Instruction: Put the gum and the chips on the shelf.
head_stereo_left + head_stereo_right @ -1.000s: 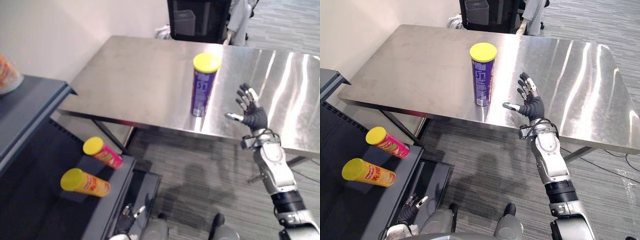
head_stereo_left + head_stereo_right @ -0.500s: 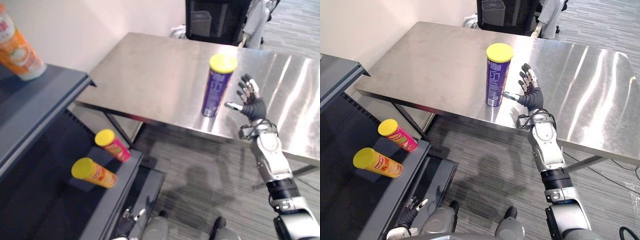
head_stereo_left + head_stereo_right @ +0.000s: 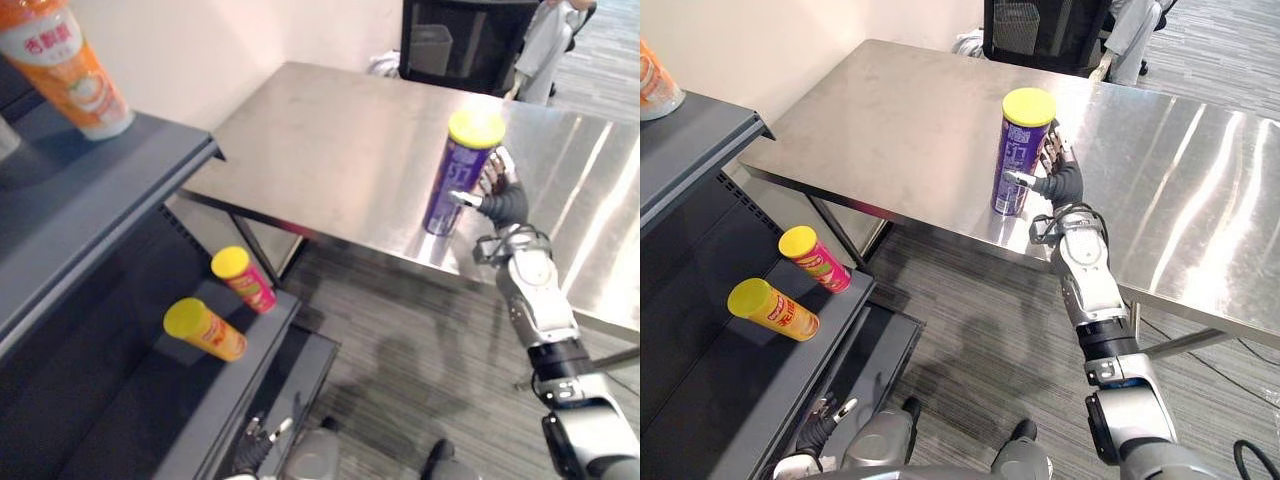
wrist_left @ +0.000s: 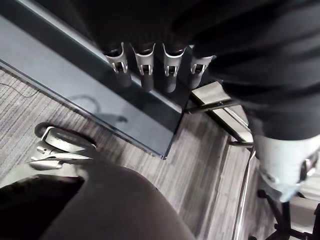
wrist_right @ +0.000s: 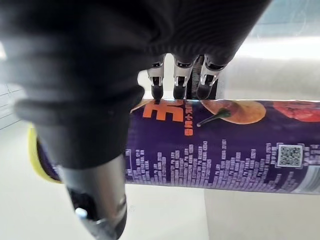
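While the purple chips can with its yellow lid stands upright on the steel bench, close to the bench's front edge, the right hand is drawn up right beside it on the robot's right. That hand is open, and the can sits in the gap between thumb and fingers: the thumb reaches across the near side of the can's lower half, and the straight fingers run past its far side. From the right wrist view the fingertips lie at the can's wall, but whether they press on it cannot be told, and nothing is curled round it. The can's base rests on the bench. To the robot's left stands a dark grey shelf, well apart from the can. On its lower board stand two other cans upright with yellow lids on top, a pink can and an orange can, near each other but not touching. An orange bottle stands on the top board. The left hand hangs low by the shelf's foot, fingers straight and relaxed, holding nothing. A black chair stands behind the bench's far edge.
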`<state>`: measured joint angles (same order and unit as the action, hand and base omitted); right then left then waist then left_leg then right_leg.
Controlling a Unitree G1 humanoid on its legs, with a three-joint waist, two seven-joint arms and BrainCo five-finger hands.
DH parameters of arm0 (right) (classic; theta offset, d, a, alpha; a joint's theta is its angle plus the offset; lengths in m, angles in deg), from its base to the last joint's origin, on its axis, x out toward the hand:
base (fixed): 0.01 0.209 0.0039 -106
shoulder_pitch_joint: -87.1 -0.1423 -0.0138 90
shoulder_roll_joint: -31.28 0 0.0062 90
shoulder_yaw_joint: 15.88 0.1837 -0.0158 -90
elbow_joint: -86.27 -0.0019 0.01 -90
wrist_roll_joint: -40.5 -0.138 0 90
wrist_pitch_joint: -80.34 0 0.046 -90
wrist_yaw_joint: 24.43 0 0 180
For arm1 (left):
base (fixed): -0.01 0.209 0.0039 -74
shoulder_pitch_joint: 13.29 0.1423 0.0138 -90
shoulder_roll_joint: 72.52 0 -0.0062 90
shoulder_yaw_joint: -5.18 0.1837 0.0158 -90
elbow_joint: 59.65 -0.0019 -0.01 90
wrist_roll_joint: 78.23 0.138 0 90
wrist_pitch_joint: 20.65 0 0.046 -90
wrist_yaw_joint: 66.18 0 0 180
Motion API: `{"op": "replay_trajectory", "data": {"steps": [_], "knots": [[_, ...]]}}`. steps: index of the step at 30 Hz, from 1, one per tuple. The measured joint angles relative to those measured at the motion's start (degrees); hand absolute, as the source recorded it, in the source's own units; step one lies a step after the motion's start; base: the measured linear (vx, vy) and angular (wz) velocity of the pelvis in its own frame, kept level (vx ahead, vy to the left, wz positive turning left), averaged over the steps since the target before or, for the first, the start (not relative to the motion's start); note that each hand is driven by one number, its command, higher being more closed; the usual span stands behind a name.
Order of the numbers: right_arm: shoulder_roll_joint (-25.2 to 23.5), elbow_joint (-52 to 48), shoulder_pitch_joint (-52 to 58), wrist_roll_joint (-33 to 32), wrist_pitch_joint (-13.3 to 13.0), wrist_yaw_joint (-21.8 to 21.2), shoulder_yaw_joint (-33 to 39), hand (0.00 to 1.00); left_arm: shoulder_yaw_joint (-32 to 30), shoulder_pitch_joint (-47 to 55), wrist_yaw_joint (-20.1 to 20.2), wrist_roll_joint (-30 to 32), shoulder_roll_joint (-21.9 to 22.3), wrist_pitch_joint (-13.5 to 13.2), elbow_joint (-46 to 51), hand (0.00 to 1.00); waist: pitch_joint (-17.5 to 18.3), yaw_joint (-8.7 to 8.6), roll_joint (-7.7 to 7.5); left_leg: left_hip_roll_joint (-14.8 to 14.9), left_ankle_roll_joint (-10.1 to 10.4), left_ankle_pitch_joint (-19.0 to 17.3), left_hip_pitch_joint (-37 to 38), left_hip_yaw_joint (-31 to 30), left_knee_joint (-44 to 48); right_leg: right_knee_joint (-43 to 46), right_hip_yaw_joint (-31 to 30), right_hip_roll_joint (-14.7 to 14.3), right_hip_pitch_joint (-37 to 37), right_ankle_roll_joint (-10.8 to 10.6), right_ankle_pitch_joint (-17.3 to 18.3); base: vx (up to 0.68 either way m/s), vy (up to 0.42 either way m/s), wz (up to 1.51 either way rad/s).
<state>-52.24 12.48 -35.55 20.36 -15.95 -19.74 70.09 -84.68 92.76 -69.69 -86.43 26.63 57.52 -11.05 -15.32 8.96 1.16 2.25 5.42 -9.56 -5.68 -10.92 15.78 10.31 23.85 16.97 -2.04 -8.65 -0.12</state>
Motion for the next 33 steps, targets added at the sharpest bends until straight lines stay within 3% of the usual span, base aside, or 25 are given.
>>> {"op": "replay_trajectory", "data": {"steps": [4, 5, 16, 28, 33], "knots": [[0.0, 1.5, -0.4, -0.1, 0.7, -0.1, -1.0, 0.0, 0.2, 0.0, 0.0, 0.0, 0.0, 0.0, 0.0, 0.0, 0.0, 0.77, -0.01, -0.2, 0.1, 0.5, 0.0, -0.2, -0.7, 1.6, 0.1, 0.4, -0.9, 0.0, 0.8, 0.0, -0.01, 0.04], [-0.1, 2.6, -0.5, -0.1, 0.9, -0.1, -1.1, 1.0, 0.3, 0.0, 0.0, 0.0, 0.0, 0.0, 0.0, 0.0, 0.0, 0.8, -0.01, -0.2, 0.1, 0.5, 0.2, -0.4, -0.7, 2.3, 0.3, 0.8, -0.8, 0.0, 1.4, 0.0, -0.006, 0.13], [-0.6, 5.3, -1.5, -0.2, 1.0, 0.8, -1.0, 1.0, 0.7, 0.0, 0.0, 0.0, -0.1, 0.0, 0.3, 0.0, 0.0, 1.74, -0.07, -0.3, 0.6, 0.8, 0.9, -0.6, -1.3, 7.1, 0.4, 2.3, -2.5, 0.3, 4.6, 0.0, -0.003, 0.02], [-1.4, 6.7, -3.0, -0.1, 0.7, 2.7, -1.2, 1.0, 1.8, 0.0, -0.2, 0.0, -0.4, 0.0, 0.9, 0.0, 0.1, 2.25, -0.18, 0.4, 1.2, 1.2, 0.9, -0.1, -1.6, 8.0, -0.4, 1.9, -3.6, 0.5, 5.0, 0.0, -0.002, -0.03], [-3.1, -1.8, -2.8, -0.1, 0.7, 4.9, -0.6, 1.0, 1.8, 0.2, -0.4, 0.0, -0.6, 0.1, 0.8, 0.0, 0.1, 1.76, -0.22, 1.7, 1.4, 1.1, 1.2, 1.1, -1.9, 6.3, -1.7, 0.0, -3.9, 0.8, 4.3, 0.01, -0.011, -0.15]]}}
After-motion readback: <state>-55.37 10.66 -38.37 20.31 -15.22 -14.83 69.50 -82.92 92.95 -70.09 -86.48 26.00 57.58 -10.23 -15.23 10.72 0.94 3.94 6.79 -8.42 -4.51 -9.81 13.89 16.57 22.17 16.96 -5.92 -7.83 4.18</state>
